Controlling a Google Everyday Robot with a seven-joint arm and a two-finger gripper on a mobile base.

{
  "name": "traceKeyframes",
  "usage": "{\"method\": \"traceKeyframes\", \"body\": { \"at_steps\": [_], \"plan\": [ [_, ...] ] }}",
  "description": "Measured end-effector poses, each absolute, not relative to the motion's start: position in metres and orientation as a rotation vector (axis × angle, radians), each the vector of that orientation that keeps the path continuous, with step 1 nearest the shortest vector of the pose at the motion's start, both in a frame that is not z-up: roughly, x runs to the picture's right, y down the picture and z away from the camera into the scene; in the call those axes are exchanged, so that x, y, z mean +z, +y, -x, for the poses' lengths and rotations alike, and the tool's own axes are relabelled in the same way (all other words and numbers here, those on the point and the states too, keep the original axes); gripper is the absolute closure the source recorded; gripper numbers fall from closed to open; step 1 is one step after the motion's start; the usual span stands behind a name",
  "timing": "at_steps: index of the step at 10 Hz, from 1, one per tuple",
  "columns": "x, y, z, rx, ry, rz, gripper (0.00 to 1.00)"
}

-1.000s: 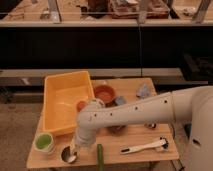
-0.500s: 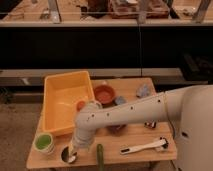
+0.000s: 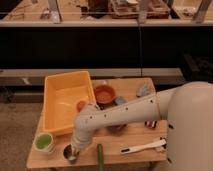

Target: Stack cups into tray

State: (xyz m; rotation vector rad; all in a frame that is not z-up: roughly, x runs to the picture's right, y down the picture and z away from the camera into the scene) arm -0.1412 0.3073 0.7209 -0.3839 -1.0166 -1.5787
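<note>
The yellow-orange tray [image 3: 60, 97] stands at the table's back left, with a small orange thing [image 3: 81, 105] inside by its right wall. The cream-white cup, green inside [image 3: 44, 142], stands upright at the front left corner. The steel cup [image 3: 68, 153] stands just right of it at the front edge. My gripper [image 3: 74, 146] is at the end of the white arm, directly over the steel cup's right rim, touching or nearly touching it.
An orange-brown bowl [image 3: 104, 93] sits right of the tray. A dark maroon bowl [image 3: 118, 128] is partly hidden under my arm. A green stick-like thing [image 3: 100, 156] and a white utensil [image 3: 144, 146] lie at the front edge. A blue-grey object [image 3: 144, 90] is at the back right.
The arm has shifted slightly left over the steel cup. The steel cup has shifted slightly right; the other cup, bowls and tray have not moved.
</note>
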Motion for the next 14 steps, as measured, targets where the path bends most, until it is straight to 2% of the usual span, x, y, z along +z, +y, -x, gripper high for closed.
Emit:
{"method": "traceKeyframes", "body": {
  "at_steps": [1, 2, 6, 9, 11, 14],
  "plan": [
    [0.716, 0.299, 0.143, -1.580, -1.016, 0.363, 0.97],
    [0.710, 0.288, 0.144, -1.577, -1.019, 0.342, 1.00],
    [0.670, 0.223, 0.151, -1.587, -0.998, 0.242, 1.00],
    [0.656, 0.163, 0.187, -1.592, -0.957, 0.176, 1.00],
    [0.659, 0.152, 0.209, -1.563, -0.946, 0.181, 1.00],
    [0.671, 0.157, 0.235, -1.527, -0.960, 0.178, 1.00]
  ]
}}
